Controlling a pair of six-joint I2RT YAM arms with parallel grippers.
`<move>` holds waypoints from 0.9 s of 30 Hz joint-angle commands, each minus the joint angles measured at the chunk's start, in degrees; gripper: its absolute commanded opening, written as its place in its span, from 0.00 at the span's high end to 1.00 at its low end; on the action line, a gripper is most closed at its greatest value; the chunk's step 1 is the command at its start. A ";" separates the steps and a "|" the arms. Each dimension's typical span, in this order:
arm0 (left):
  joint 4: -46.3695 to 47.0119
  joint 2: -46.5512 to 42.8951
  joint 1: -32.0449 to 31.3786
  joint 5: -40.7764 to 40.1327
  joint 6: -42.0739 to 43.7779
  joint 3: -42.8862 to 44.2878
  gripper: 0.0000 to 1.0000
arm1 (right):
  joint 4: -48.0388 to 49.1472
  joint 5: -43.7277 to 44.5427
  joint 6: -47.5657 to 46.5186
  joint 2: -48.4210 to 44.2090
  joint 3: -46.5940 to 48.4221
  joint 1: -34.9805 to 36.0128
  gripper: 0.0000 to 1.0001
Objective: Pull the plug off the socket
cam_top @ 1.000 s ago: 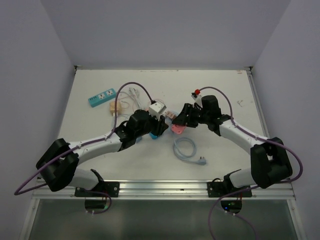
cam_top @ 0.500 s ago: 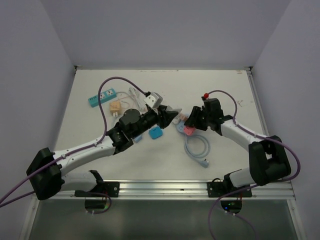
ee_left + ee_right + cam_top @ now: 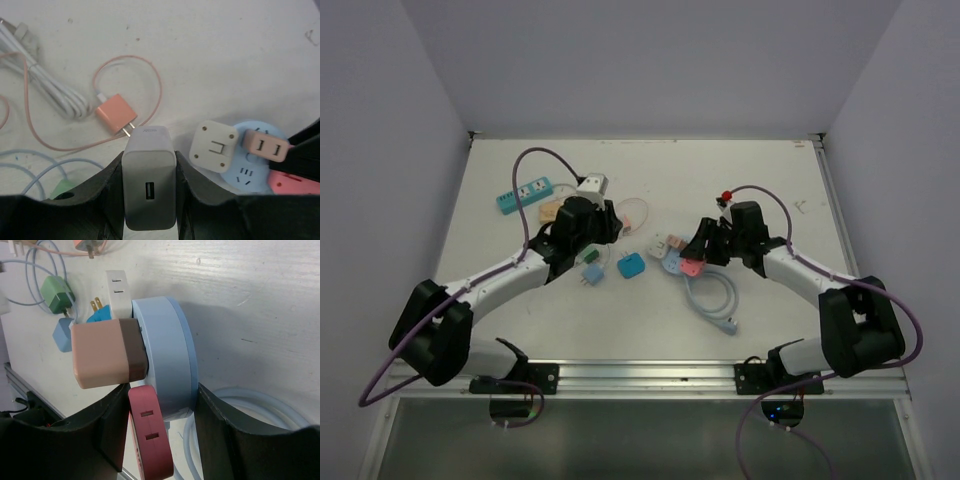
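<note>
Plug (image 3: 149, 185), white with a USB port, is clamped between your left fingers (image 3: 107, 182) at the bottom centre of the left wrist view; its lower end is in view, but you cannot see its prongs. Lower right there, apart from it, the round blue socket (image 3: 165, 355) is gripped by your right fingers (image 3: 112, 435). A pink plug (image 3: 107, 352), red plug (image 3: 150, 440) and white adapter (image 3: 119, 290) crowd its face. A salmon charger (image 3: 116, 114) lies on the bench (image 3: 225, 60) just above.

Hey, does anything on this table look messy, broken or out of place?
Nothing looks broken, only cluttered. The round blue socket in the right gripper has three plugs crowded on it; the left gripper holds a white charger, with loose cables tangled beside it.
</note>
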 commanded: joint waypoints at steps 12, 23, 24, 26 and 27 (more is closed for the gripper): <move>-8.23 9.42 6.11 2.53 -0.89 2.84 0.36 | 7.06 -7.71 -1.64 -0.45 0.01 -0.22 1.00; -1.82 0.64 5.94 14.90 2.72 0.65 0.05 | 5.92 -8.67 -2.78 0.17 1.06 -0.13 1.00; -1.46 0.29 5.85 16.06 2.46 0.56 0.03 | 5.83 -8.67 -2.87 0.26 1.15 -0.04 1.00; -0.50 -0.59 5.32 17.90 1.84 0.38 0.01 | 5.74 -8.76 -3.13 0.17 1.15 -0.04 1.00; -0.14 -0.86 4.97 17.91 1.40 0.30 0.00 | 5.74 -8.76 -3.13 0.26 1.15 -0.04 1.00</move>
